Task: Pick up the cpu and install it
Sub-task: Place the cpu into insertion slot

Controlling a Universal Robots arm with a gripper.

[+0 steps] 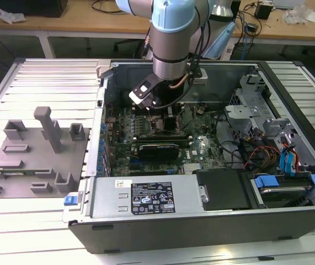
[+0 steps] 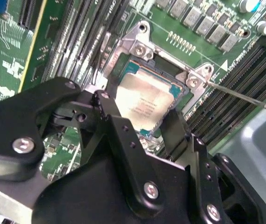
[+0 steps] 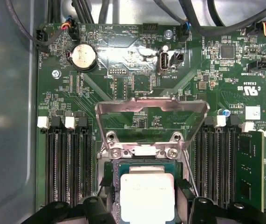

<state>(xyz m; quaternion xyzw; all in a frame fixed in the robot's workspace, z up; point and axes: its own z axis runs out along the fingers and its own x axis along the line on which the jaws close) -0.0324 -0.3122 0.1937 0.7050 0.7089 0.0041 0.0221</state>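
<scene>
Silvery on top, the cpu (image 2: 146, 100) sits at the socket (image 2: 140, 46) on the board (image 3: 123, 70), whose load plate (image 3: 151, 107) stands raised. We see the gripper (image 2: 139, 111) narrowed on the cpu, with a black finger (image 2: 112, 116) against each of two opposite edges. In the exterior view, the arm (image 1: 171, 38) reaches into the open case (image 1: 201, 223).

bright, even room light, glare on metal
in the exterior view the table (image 1: 41, 77) glows pale and the case (image 1: 229, 74) interior lies shadowed; in the first wrist view the cpu (image 3: 146, 198) washes out white
</scene>
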